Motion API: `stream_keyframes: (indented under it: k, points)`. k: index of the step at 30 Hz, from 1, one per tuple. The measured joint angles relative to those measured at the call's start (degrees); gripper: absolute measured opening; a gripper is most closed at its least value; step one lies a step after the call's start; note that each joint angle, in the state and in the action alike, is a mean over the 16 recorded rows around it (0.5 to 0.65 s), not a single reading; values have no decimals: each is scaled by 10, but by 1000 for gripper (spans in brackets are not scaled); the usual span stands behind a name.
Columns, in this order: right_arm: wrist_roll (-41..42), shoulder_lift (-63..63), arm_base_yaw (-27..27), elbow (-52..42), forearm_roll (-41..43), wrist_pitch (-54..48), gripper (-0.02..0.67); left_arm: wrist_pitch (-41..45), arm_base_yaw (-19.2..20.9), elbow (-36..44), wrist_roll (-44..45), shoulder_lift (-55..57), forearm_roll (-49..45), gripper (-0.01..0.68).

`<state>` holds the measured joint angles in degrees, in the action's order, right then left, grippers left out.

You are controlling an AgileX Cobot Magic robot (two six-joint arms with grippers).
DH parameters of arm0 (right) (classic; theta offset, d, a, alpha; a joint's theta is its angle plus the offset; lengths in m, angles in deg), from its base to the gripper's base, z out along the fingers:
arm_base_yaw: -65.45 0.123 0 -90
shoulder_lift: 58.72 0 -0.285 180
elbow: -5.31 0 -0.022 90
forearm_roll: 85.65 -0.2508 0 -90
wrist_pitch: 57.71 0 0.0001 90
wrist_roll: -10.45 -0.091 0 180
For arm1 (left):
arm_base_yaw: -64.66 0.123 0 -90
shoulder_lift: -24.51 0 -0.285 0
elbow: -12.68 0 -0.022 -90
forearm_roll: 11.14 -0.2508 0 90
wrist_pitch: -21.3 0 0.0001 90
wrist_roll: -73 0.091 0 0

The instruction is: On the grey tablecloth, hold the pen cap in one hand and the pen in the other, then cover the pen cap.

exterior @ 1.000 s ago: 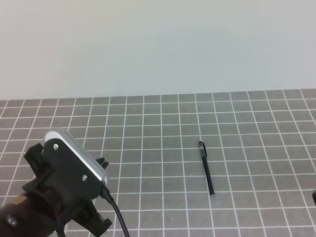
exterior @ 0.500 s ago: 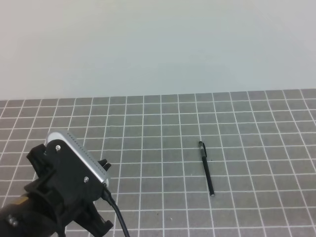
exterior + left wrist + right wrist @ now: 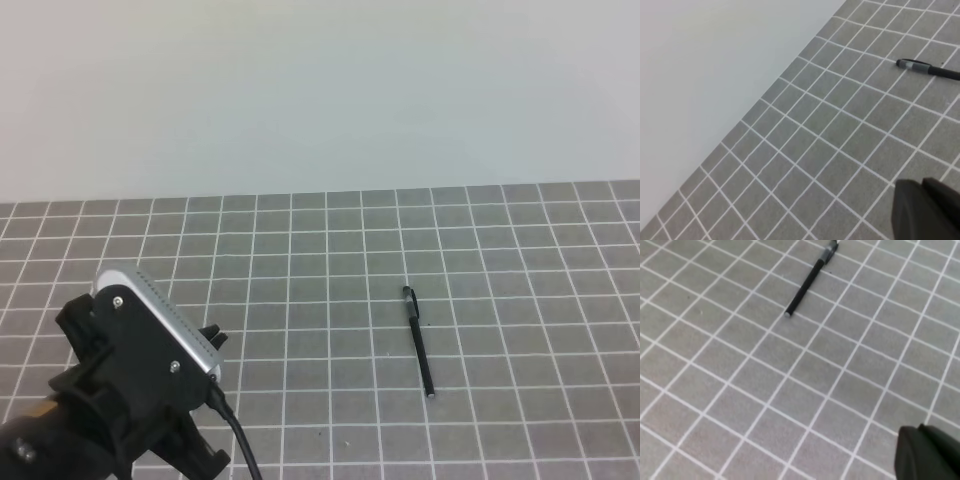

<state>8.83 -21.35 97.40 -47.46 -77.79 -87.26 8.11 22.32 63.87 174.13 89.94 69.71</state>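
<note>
The black pen [image 3: 420,345] lies on the grey tablecloth [image 3: 320,300] right of centre, its silvery tip pointing toward the near edge. The pen cap [image 3: 409,300], a short section with a clip, sits at the pen's far end; I cannot tell whether the two are joined. Both show in the left wrist view, pen [image 3: 947,73] and cap [image 3: 912,65], and in the right wrist view, pen [image 3: 802,287] and cap [image 3: 829,253]. My left gripper [image 3: 210,335] hovers at the near left, shut and empty, far from the pen. My right gripper [image 3: 927,452] shows only as a dark shape, shut, short of the pen.
A plain pale wall [image 3: 320,90] rises behind the cloth's far edge. The left arm's wrist camera housing [image 3: 150,320] and its cable [image 3: 240,440] fill the near left corner. The gridded cloth runs to both side edges of the view.
The left arm has sunk slightly toward the near edge. A dark sliver at the right edge one second ago is gone. The pen has not moved.
</note>
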Motion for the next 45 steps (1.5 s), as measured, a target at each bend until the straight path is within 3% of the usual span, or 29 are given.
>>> stream_keyframes:
  k: [17, 26, 35, 45]
  points:
    - [0, -12, -13, 0, 3, -10, 3, 2, 0, 0, 0, 0, 1, -2]
    - [4, -74, -96, -20, 0, 17, 3, 2, 0, 0, 0, 0, 1, -2]
    - [12, -198, -203, -136, -14, 116, 1, 3, 0, 0, 0, 0, 1, -2]
    - [8, -296, -246, -240, -23, 148, 2, 3, 0, 0, 0, 0, 2, -2]
